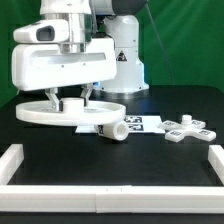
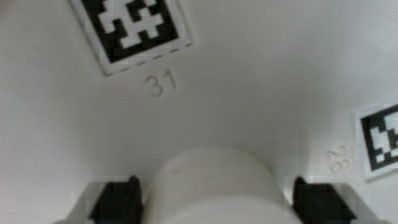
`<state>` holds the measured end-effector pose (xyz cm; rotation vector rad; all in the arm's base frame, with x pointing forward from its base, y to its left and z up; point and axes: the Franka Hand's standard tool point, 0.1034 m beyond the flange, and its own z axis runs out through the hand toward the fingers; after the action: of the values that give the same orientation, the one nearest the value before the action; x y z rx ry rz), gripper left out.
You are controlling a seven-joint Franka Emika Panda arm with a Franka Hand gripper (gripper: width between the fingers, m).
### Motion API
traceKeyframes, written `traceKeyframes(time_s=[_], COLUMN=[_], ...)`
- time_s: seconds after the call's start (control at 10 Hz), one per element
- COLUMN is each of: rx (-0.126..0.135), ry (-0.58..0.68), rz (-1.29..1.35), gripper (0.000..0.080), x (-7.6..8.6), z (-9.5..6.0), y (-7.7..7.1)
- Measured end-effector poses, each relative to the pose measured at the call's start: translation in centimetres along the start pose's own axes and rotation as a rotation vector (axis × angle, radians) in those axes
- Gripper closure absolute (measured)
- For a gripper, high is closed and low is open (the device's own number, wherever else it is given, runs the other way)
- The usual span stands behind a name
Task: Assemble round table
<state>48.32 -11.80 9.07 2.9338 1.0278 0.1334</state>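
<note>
The number "31" reads below a square tag (image 2: 139, 30) on the round disc (image 2: 249, 100). The number beside a second tag (image 2: 379, 140) is "28".

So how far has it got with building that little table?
Early on. Nothing looks joined yet: the leg lies on its side beside the disc, and the cross foot sits alone toward the exterior view's right. In hand: the disc, held up off the table, its white rounded hub gripped between the tool's fingers. Left: fixing leg and foot.
</note>
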Motion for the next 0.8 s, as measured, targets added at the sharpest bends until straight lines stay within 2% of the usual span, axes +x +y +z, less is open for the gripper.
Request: traceKeyframes(time_s=[0.2,0.4,0.5,0.6,0.8], rx=[0.003,0.004,0.014,0.021,0.023], ry=[-0.001,-0.015,-0.02,-0.024,-0.027], rz=[0.009,0.131,0.204,0.243,0.212], gripper=[0.0393,0.0393,0.0393,0.0393,0.0393], x=[0.4,5.6,8.5,10.6,10.1], z=[0.1,0.4,1.1,1.6,1.7], y=[-0.4,-2.7,-3.7,-4.5,-4.3])
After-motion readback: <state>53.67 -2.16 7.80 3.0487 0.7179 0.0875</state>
